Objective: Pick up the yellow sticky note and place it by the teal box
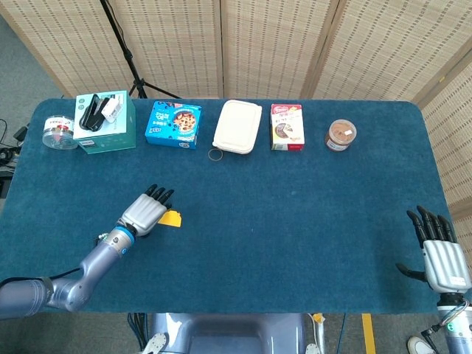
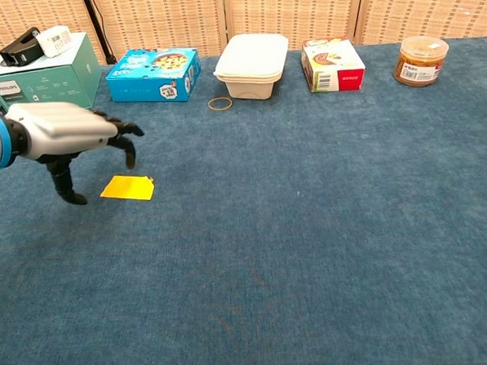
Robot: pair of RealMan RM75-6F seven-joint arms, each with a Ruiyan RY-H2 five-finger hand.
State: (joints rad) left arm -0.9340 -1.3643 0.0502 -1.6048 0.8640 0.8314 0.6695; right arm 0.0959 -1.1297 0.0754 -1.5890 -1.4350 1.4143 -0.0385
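Left robot hand (image 2: 62, 141) open, fingers spread, empty, just above flat yellow paper sticky note (image 2: 127, 188) on blue desk (image 2: 311, 228). Right robot hand (image 1: 440, 254) open, empty.

A big table (image 1: 295, 221) fills most of the head view. It has a dark blue cloth on top that looks soft and fuzzy. Behind the table stands a folding screen (image 1: 258, 44) made of light brown woven panels with wooden frames between them. A thin black stand (image 1: 125, 51) leans up in front of the screen on the left. The floor (image 1: 15, 51) at the far left is gray. The light is bright and even.
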